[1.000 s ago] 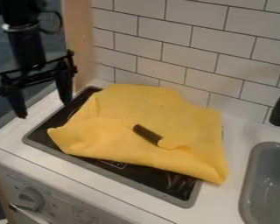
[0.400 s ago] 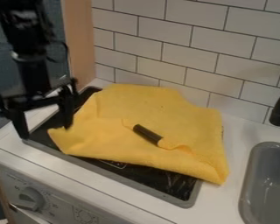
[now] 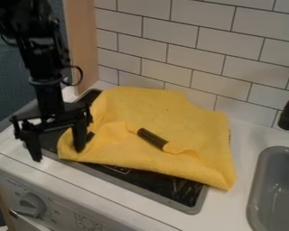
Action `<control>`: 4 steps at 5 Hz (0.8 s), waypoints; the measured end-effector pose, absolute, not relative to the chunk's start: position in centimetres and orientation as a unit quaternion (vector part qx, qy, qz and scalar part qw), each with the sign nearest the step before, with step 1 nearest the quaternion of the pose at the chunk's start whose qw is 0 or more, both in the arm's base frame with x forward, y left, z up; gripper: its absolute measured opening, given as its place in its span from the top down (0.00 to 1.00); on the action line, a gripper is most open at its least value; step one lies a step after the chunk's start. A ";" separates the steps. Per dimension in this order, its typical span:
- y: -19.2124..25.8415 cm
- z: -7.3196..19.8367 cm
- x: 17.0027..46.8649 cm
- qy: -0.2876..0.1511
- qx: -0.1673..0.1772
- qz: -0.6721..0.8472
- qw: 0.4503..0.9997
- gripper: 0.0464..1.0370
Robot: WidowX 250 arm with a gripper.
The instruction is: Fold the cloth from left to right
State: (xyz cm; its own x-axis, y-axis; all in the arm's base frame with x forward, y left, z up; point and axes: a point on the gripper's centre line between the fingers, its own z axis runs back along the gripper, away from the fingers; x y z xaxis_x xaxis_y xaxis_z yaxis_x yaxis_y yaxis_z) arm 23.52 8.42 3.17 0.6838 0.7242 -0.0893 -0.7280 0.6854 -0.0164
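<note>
the claw (image 3: 58, 155) stands open at the yellow cloth's left edge (image 3: 67, 146); grey sink (image 3: 278, 157) at right.

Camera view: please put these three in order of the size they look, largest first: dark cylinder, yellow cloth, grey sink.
1. Yellow cloth
2. Grey sink, counting only its visible part; the edge cuts it off
3. Dark cylinder
</note>
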 end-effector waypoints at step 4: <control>8.3 3.2 24.2 0.021 -0.036 0.399 0.916 1.00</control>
State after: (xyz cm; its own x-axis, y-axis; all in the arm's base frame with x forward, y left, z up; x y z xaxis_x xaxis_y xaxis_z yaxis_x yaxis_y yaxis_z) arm 24.15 8.33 3.16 0.6810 0.7292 -0.0666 -0.7322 0.6793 -0.0488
